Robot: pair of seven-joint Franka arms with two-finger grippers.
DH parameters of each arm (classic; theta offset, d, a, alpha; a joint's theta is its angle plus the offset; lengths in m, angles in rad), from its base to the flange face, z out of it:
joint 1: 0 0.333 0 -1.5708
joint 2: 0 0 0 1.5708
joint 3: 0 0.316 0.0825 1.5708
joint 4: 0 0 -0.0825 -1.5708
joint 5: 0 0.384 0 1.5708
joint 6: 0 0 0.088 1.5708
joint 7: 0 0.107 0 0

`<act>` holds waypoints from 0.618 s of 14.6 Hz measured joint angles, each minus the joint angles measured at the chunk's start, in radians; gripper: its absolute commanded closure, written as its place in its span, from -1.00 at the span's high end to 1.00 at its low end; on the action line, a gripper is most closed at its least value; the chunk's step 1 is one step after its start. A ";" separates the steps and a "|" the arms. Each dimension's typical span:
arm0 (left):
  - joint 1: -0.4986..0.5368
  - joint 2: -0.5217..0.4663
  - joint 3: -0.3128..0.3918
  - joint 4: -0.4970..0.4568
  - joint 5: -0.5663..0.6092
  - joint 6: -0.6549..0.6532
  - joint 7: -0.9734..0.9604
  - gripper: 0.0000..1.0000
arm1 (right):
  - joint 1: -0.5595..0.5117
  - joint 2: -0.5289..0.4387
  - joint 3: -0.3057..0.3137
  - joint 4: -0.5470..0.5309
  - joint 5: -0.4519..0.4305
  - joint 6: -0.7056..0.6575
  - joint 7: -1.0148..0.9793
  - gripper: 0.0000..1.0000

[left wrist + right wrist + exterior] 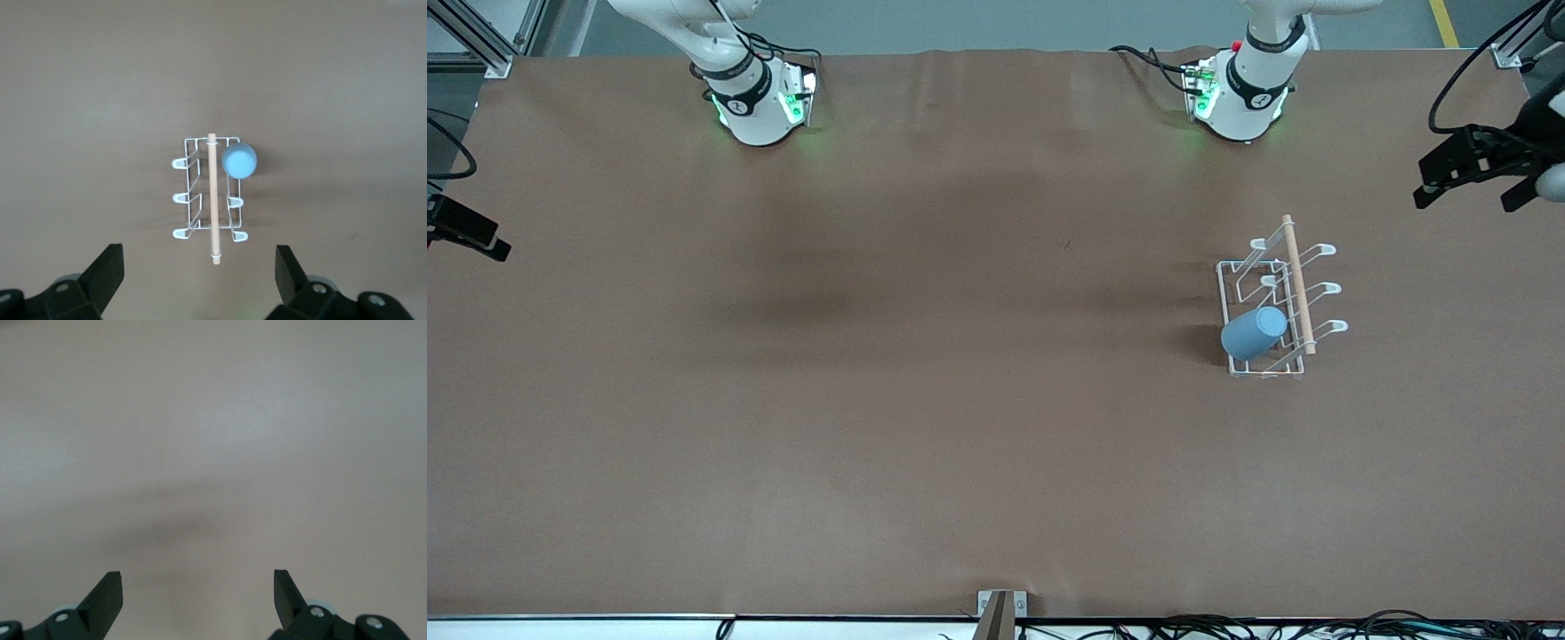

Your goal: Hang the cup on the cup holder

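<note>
Cup-wise, I see the small light-blue tapered plastic tumbler (1255,332) hung upside down on a prong of the white wire rack with the wooden rod on top (1278,298), at the rack's end nearer the front camera, toward the left arm's end of the brown table (925,400). My left gripper (197,273) moves high above the rack, fingers spread wide. My right gripper (198,597) waits over bare tabletop, likewise spread apart, holding nothing.
</note>
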 measured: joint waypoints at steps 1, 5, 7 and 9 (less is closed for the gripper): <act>0.000 0.000 -0.015 0.000 0.004 -0.004 -0.004 1.00 | 0.000 0.000 0.000 0.000 0.000 0.000 0.000 1.00; 0.005 0.000 -0.025 0.000 0.007 -0.007 -0.014 1.00 | -0.003 0.000 -0.002 0.001 -0.001 0.000 0.001 1.00; 0.009 0.001 -0.019 0.000 0.007 -0.007 -0.014 1.00 | -0.004 0.000 -0.003 0.001 -0.001 0.009 0.001 1.00; 0.010 0.002 -0.013 0.000 0.007 -0.006 -0.014 1.00 | -0.005 0.000 -0.004 0.001 -0.001 0.042 0.001 1.00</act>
